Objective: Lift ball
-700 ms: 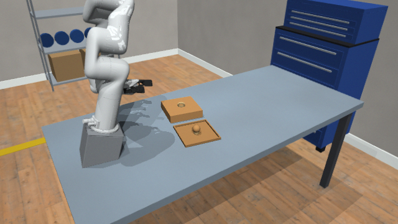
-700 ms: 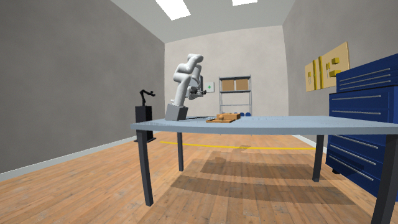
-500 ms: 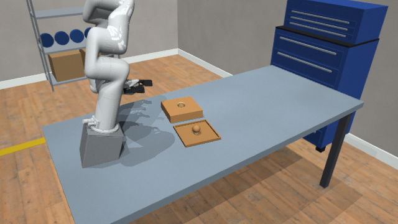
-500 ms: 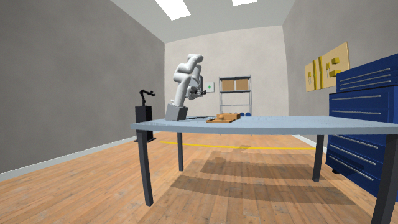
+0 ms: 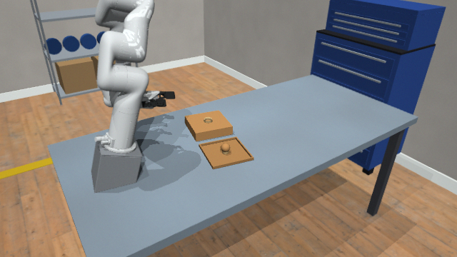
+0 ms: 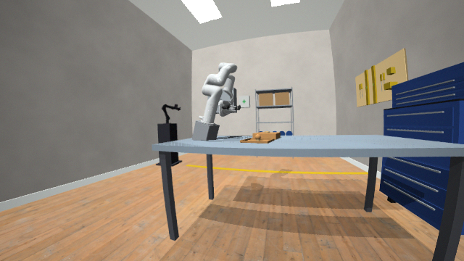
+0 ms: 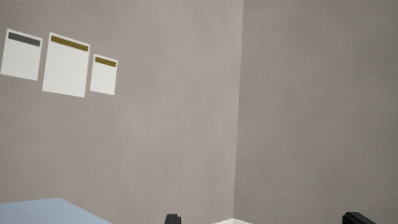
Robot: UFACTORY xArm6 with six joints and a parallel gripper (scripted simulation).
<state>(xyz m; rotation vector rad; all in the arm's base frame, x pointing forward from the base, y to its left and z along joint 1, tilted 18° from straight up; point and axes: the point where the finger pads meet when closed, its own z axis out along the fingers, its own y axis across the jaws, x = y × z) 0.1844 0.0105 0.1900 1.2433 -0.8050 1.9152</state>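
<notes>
From the top view I see a grey-blue table point(image 5: 285, 118) on a wood-plank floor point(image 5: 28, 214), with a yellow line point(image 5: 25, 168) running off to the left. The arm point(image 5: 123, 71) stands on a grey block point(image 5: 114, 168) near the table's left end, folded up on itself. Its gripper point(image 5: 162, 99) sticks out level, high above the table — fingers spread wide, nothing between them. The ball point(image 5: 225, 148) sits on its ring in a shallow tray point(image 5: 214, 160), well apart from the gripper. Just behind the tray lies a block point(image 5: 200, 128) with a round hole in its top. A blue tool chest point(image 5: 357, 64) stands against the right wall, and a rack point(image 5: 50, 68) with a box point(image 5: 75, 75) and blue discs stands in the far corner.

From the exterior view the table point(image 6: 326, 145) looks long and thin on dark legs. The ball point(image 6: 257, 136) is a small bump on the tray, the arm point(image 6: 215, 94) to the left of it. A dark stand point(image 6: 167, 134) carries a small black arm by the left wall, and a yellow pegboard point(image 6: 399, 65) hangs on the right wall above the chest.

From the wrist view I see mostly bare grey walls meeting in a corner, three white sheets point(image 7: 65, 65) pinned at left, and a sliver of table point(image 7: 50, 212) at the bottom. Two dark fingertips poke in at the lower edge — far apart.
</notes>
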